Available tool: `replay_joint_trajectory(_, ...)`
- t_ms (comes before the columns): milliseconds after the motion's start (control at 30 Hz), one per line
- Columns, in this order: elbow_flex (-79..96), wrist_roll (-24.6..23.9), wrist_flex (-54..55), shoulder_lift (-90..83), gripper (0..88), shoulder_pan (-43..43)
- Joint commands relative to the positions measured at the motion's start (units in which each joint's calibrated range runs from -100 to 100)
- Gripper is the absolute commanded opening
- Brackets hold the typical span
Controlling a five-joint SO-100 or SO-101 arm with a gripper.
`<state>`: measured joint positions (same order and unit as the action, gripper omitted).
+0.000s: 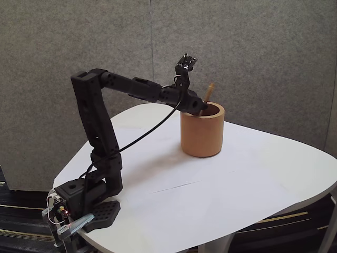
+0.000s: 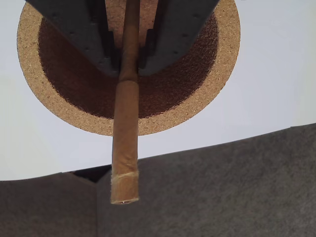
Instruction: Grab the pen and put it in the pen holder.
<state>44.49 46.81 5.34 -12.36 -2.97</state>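
Observation:
The pen holder (image 1: 202, 138) is a tan-orange cup standing on the white table (image 1: 221, 195), slightly right of centre in the fixed view. My gripper (image 1: 198, 107) hovers over its near-left rim, shut on the pen (image 1: 209, 90), whose light-brown top pokes up above the cup. In the wrist view the pen (image 2: 125, 143) runs straight down the middle, clamped between the two dark fingers (image 2: 86, 37), with the gripper (image 2: 129, 63) directly over the pen holder's dark brown opening (image 2: 168, 96). The pen's lower end, inside the cup, is hidden by the fingers.
The arm's base (image 1: 87, 203) is clamped at the table's front-left corner, with a black cable (image 1: 145, 134) looping from arm to base. A grey fabric wall (image 1: 253, 47) stands behind the table. The table's right side is open surface.

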Motion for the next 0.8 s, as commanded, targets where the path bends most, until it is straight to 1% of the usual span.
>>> replay_joint_trajectory(0, -0.5, 0.2, 0.9, -1.4, 1.1, -0.2)
replay_joint_trajectory(133, -0.6, 0.2, 0.9, -1.4, 1.5, -0.2)
replay_joint_trajectory(167, -0.6, 0.2, 0.9, -1.4, 2.8, -0.2)
replay_joint_trajectory(300, -0.7, 0.2, 0.9, -1.4, 15.2, 0.1)
replay_joint_trajectory(400, -0.9, 0.2, 0.9, -1.4, 21.2, 0.0)
replay_joint_trajectory(767, -1.2, 0.2, 0.9, -1.4, 22.0, -0.2)
